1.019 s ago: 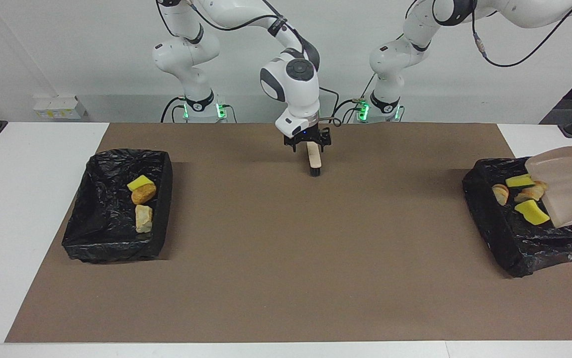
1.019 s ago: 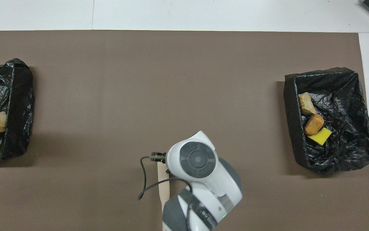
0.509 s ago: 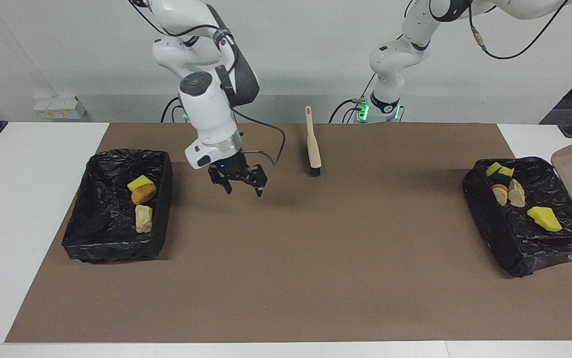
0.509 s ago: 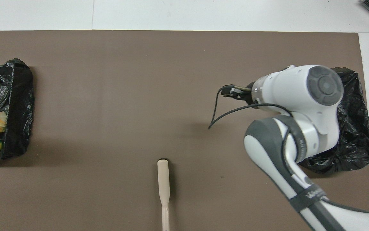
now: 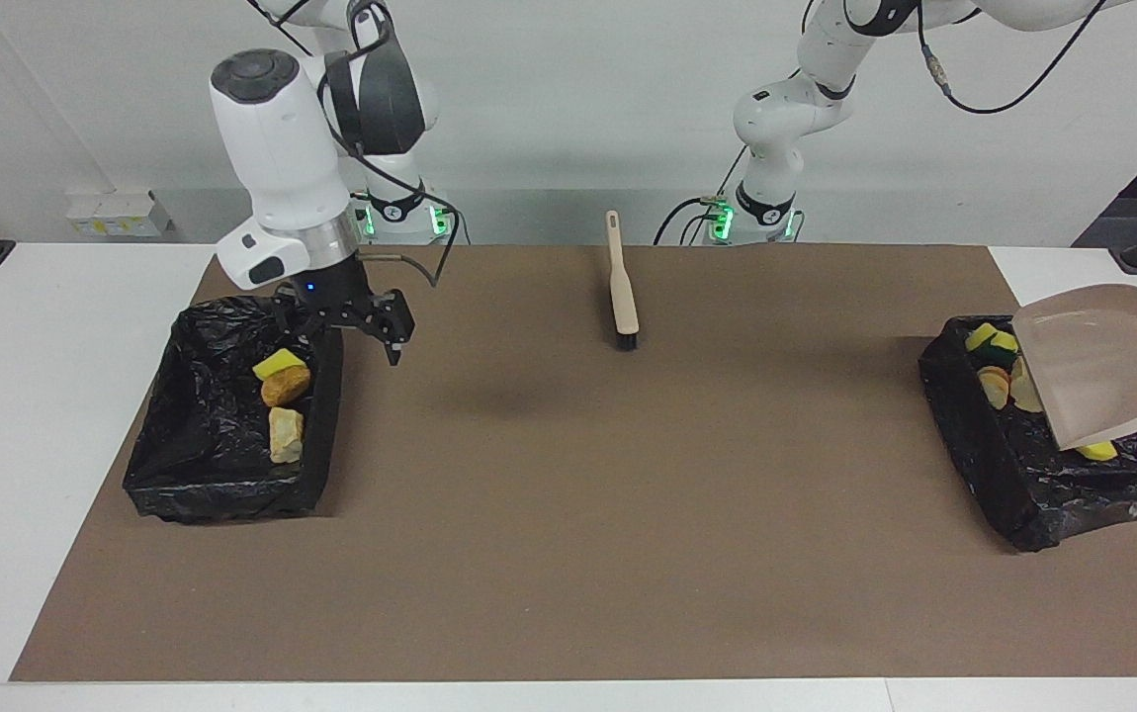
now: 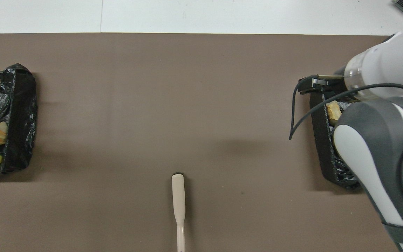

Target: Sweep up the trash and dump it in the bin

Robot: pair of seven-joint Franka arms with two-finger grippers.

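Observation:
Trash lies in two black-lined bins. The bin (image 5: 148, 475) at the right arm's end holds a yellow sponge bit (image 5: 279, 363), an orange-brown lump (image 5: 285, 387) and a beige chunk (image 5: 285, 435). My right gripper (image 5: 346, 341) hangs open and empty over that bin's rim. The bin (image 5: 1023, 514) at the left arm's end holds several pieces (image 5: 992, 386), partly hidden by the beige dustpan (image 5: 1102, 366). The dustpan hangs tilted over this bin, and its handle runs out of view to my left gripper. The brush (image 5: 622, 287) lies on the mat near the robots.
A brown mat (image 5: 568, 554) covers most of the white table (image 5: 25, 396). In the overhead view the right arm (image 6: 380, 147) covers much of its bin (image 6: 322, 154). The brush (image 6: 178, 196) lies between the two arms' bases.
The right gripper rose from the brush and swung to above the bin at its end. The pieces slid off the dustpan into the other bin; the pan drew away, then came back over it.

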